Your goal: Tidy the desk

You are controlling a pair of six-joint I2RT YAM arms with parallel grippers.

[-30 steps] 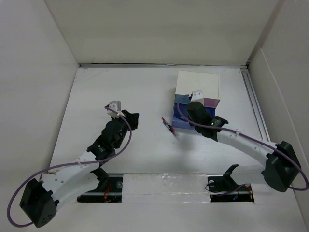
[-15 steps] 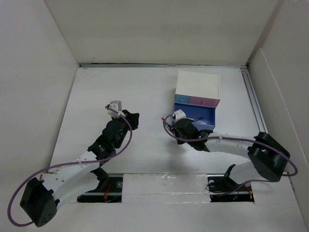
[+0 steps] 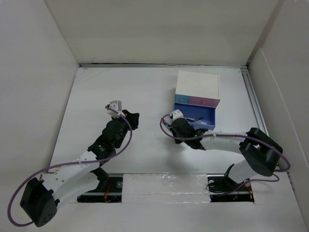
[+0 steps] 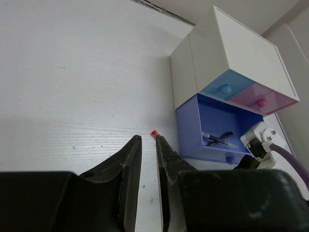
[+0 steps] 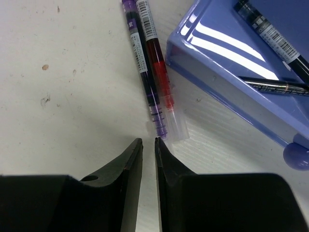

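While the desk (image 3: 120,87) is lying white and flat across the whole floor of the walled enclosure, both arms are reaching out over it from the near edge.

Left side: left gripper (image 4: 147,140) is hanging over the left-centre of the desk, pointing toward the far right. Its jaws are nearly together, showing only a thin slit with nothing in it. The tips are not touching the surface.

Centre: a purple pen (image 5: 142,63) and a red pen (image 5: 159,67) are lying side by side on the desk, touching along their length, just beside the left corner of an open blue drawer (image 5: 231,63). Right gripper (image 5: 148,141) is pointing down at them, its fingertips just short of the pens' near ends. Its jaws are open only a narrow gap and are gripping nothing.

Right of centre: the blue drawer is sticking out toward the near side from the bottom of a small white box (image 3: 198,84), with two dark pens (image 4: 217,139) lying inside. Above it, a light blue drawer (image 4: 224,87) and a pink drawer (image 4: 260,99) are sitting shut, side by side. The box is standing on the far-right part of the desk.
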